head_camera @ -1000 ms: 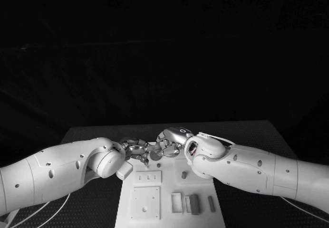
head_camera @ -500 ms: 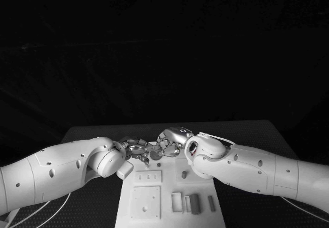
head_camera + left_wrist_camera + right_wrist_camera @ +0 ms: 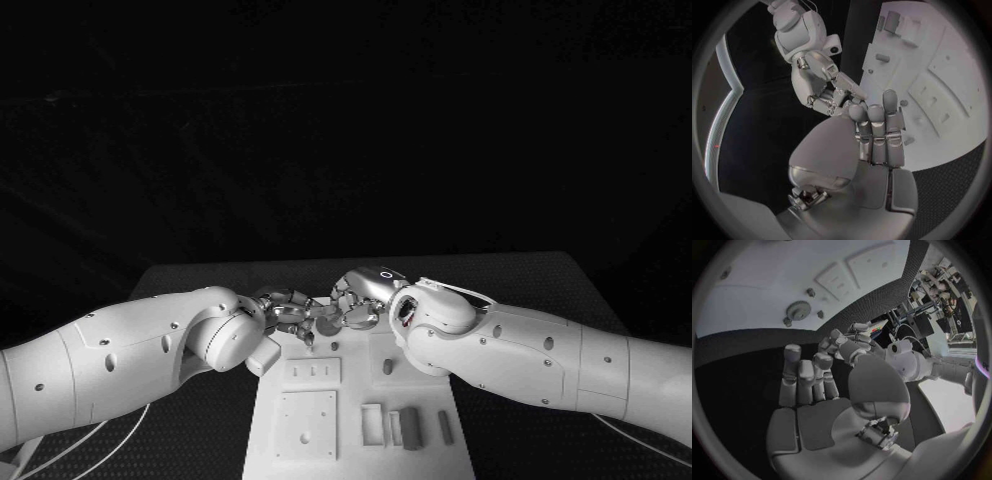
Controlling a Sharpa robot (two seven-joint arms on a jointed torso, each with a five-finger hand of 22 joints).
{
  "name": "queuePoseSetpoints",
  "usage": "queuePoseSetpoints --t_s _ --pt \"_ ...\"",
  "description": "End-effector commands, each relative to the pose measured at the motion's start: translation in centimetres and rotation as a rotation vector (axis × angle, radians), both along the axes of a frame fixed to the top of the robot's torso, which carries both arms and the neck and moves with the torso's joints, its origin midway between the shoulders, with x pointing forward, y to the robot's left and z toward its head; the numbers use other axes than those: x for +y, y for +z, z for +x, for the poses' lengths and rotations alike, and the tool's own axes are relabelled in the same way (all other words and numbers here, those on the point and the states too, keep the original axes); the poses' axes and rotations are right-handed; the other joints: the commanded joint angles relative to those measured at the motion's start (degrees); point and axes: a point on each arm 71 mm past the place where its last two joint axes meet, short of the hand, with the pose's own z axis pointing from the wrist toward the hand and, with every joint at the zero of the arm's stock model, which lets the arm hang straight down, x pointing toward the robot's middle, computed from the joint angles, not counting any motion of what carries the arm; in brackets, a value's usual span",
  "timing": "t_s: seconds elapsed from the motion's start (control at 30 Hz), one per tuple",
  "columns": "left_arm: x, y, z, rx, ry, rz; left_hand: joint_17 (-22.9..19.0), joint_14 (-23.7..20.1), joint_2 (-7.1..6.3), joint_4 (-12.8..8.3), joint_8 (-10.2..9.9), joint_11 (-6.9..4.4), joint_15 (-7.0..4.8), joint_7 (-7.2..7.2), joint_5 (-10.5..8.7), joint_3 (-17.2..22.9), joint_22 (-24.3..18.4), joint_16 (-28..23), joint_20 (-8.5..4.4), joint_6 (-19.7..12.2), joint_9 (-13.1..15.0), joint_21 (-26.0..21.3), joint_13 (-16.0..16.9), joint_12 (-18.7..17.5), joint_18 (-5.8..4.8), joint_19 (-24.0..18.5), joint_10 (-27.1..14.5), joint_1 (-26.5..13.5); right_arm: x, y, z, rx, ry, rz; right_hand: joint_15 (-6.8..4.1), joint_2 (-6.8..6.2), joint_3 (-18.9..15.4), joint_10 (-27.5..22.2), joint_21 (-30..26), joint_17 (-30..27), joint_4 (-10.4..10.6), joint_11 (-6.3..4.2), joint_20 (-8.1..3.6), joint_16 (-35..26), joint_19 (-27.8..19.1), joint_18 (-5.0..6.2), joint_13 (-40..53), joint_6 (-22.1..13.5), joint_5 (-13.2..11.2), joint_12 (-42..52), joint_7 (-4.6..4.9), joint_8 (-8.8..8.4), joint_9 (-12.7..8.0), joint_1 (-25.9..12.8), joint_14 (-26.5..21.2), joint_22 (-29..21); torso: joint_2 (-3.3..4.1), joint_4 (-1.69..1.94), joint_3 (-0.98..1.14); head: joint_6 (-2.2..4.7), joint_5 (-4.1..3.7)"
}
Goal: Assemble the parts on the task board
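The white task board (image 3: 361, 420) lies in the middle of the black table (image 3: 188, 285), its long side running away from the robot. On its near end sit several small grey parts: a square plate with holes (image 3: 306, 413), a smaller slotted plate (image 3: 310, 373) just beyond it, and to their right two open rectangular boxes, a thick cylinder and a thin bar, lying flat. A single short peg (image 3: 387, 367) lies apart, nearer the middle. In the right wrist view a small gear (image 3: 799, 309) rests on the board with a few little round pieces beside it.

Both hands meet above the far end of the board. The left hand (image 3: 286, 312) and the right hand (image 3: 355, 304) have their fingertips touching or nearly so (the left wrist view shows the right hand's fingers (image 3: 826, 97) bunched against the left's). Something small may be pinched between them, but I cannot tell whether either hand truly grasps a part, since the fingers hide the contact point
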Motion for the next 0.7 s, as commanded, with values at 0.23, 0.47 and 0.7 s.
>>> queuePoseSetpoints --t_s 0.23,0.47,0.7 --pt "-0.06 0.16 0.21 -0.004 0.039 -0.01 -1.05 -1.42 -1.63 0.59 0.86 -0.55 -0.17 -0.67 7.56 2.08 0.23 0.42 -0.36 3.9 0.86 -0.93 -0.57 -0.21 -0.39 -0.71 -2.7 0.43 0.41 -0.06 -0.27 0.001 0.017 -0.005 -0.37 0.01 0.06 0.34 0.14 -0.02 0.29 -0.19 -0.11 -0.04 0.2 0.75 -0.08 1.98 0.18 -0.18 1.6 0.12 0.1 -0.48 0.07 0.37 -0.02 -0.01 0.01 -0.06 0.15" --pt "-0.32 0.13 0.15 0.003 0.039 -0.015 -1.87 -1.67 -3.09 0.46 1.14 -0.86 -0.1 -1.02 12.42 3.23 0.58 0.92 -0.36 4.84 1.6 -1.19 -0.93 -0.35 -0.43 -0.75 -2.59 -0.54 0.54 -0.16 -0.26 0.002 0.016 -0.004 -0.37 0.01 0.08 0.35 0.13 -0.03 0.29 -0.2 -0.11 -0.05 0.22 0.75 -0.08 1.99 0.18 -0.19 1.6 0.11 0.11 -0.51 0.08 0.36 0.02 0.01 0.02 -0.16 0.17" --pt "-0.32 0.1 0.11 0.012 0.039 -0.018 -2.26 -1.77 -3.77 0.81 1.03 -0.82 -0.05 -0.97 12.23 3.26 0.79 1.19 -0.3 4.86 1.87 -1.24 -1.05 -0.36 -0.51 -0.66 -2.6 -2.07 0.49 -0.19 -0.25 0.002 0.014 -0.003 -0.39 0.06 0.15 0.39 0.13 -0.03 0.3 -0.22 -0.13 -0.06 0.26 0.75 -0.09 2.04 0.18 -0.2 1.58 0.12 0.12 -0.56 0.12 0.34 0.0 0.01 0.0 -0.16 0.18"
